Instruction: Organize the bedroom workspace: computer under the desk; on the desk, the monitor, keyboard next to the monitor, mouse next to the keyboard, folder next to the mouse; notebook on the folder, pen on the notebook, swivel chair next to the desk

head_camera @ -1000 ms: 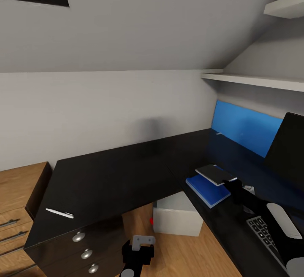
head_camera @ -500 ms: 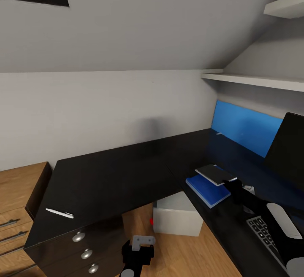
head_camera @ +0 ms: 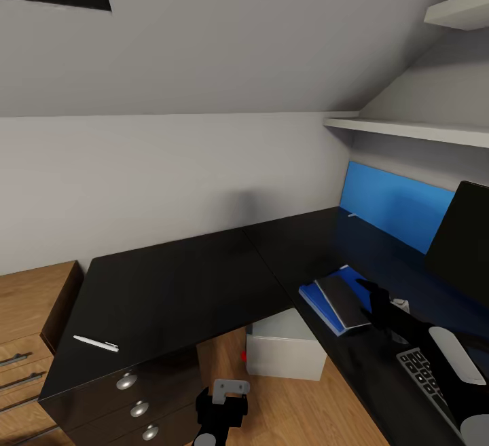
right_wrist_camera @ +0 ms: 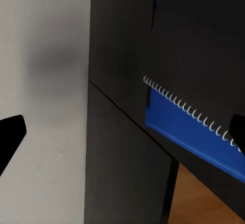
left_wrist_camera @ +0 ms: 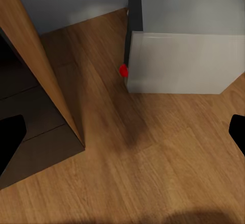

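Pen (head_camera: 96,344) is the piece left to place: it lies flat near the front left edge of the desk (head_camera: 183,283), above the drawers with silver knobs (head_camera: 126,382), well apart from the stack it belongs on. Slim, rigid and light, it looks likely to roll or skid on the smooth black top, so a pinch across the middle of the barrel, from straight above, seems the safest hold. The notebook (head_camera: 345,301) already rests on the folder (head_camera: 324,305) on the right wing of the desk, its wire spiral clear in the right wrist view. The right gripper (head_camera: 372,294) hovers just beside the notebook with its fingers spread wide and holding nothing. The left gripper (head_camera: 224,398) hangs low before the drawers, its fingertips likewise apart and empty, facing the computer (left_wrist_camera: 184,60) on the wooden floor (left_wrist_camera: 127,173) under the desk. The keyboard (head_camera: 428,381) and monitor (head_camera: 465,235) stand further right.
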